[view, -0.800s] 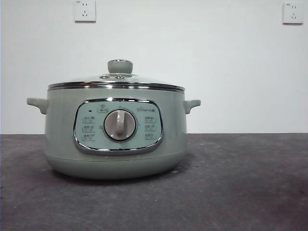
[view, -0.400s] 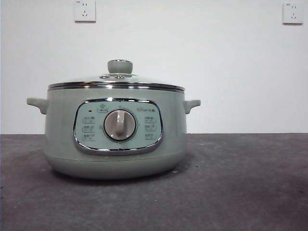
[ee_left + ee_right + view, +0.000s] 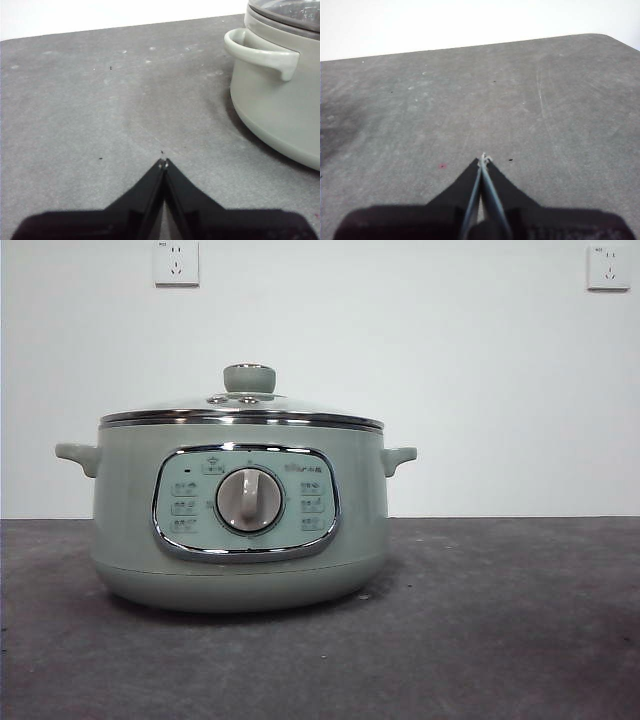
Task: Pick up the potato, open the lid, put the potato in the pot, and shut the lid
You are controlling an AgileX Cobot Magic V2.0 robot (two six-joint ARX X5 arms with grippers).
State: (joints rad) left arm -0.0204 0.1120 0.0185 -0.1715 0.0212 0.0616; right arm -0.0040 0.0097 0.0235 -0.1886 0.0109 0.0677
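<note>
White wall and grey table (image 3: 520, 620) fill the front view: the pot (image 3: 240, 530) stands with its lid (image 3: 240, 410) on, no potato or arm showing, so nothing looks done. Left wrist: the left gripper (image 3: 163, 163), jaws pressed together and empty, is over bare table, short of the pot. Right wrist: the right gripper (image 3: 483, 159), also closed, faces bare table.

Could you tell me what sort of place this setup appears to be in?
Probably a lab or test bench: a bare dark table, a plain white wall with sockets, and only the pot.
</note>
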